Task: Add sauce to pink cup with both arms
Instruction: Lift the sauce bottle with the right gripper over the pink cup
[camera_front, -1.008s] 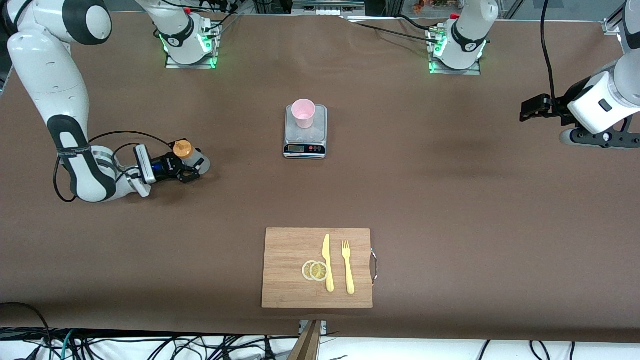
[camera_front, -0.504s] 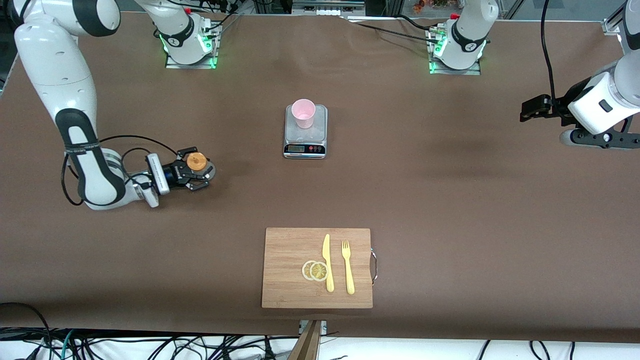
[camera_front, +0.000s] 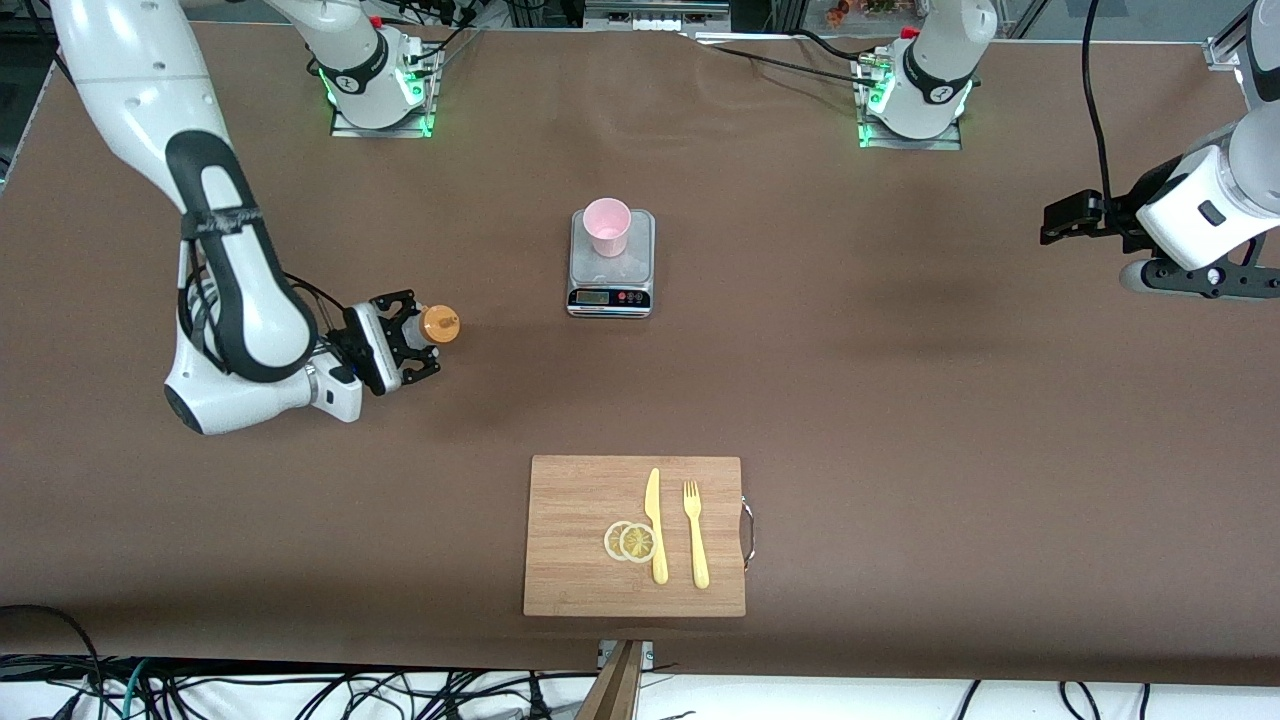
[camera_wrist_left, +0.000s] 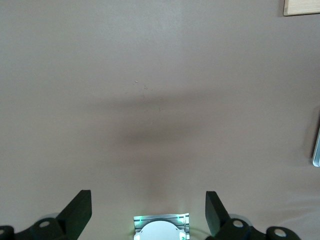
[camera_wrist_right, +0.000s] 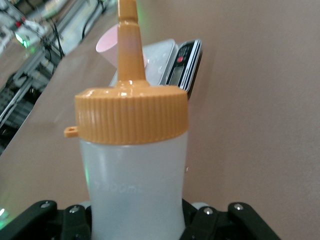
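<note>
I see bare table (camera_front: 500, 260) between the sauce (camera_front: 436, 325) and the pink cup (camera_front: 607, 226).

Your front camera looks down from high across the worktop (camera_front: 900, 400), facing both arm bases. The right wrist camera sits close against the sauce (camera_wrist_right: 135, 165), facing the pink cup (camera_wrist_right: 107, 45), which the front view shares. The left wrist camera looks down on bare worktop from well above.

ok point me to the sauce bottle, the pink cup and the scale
sauce bottle (camera_wrist_right: 132, 120): right wrist view, on the ribbed orange cap.
pink cup (camera_front: 607, 227): front view, on its inside near the rim.
scale (camera_front: 610, 297): front view, on its front panel with the display.
</note>
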